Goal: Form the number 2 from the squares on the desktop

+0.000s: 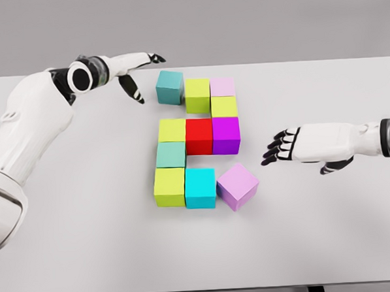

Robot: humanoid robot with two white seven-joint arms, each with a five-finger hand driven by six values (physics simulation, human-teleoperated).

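The figure 2 is almost complete on the matte white desktop (331,243). One piece is out of line: the lilac cube (237,185) at the near right is turned at an angle, its corner close to the cyan cube (200,187). The teal cube (170,87) at the far left also sits slightly askew.

The right hand (293,147) is held just right of the lilac cube, fingers spread wide, nothing grasped. The left hand (135,74) is held near the teal cube, fingers extended and empty.

A risk is judged here: if the lilac cube is pushed on a corner, it may be spun rather than squared, and the cyan cube may be shunted leftward, so the bottom row would be disturbed.

All blocks are seen as smooth, sharp-edged, plain-coloured cubes with no gloss.
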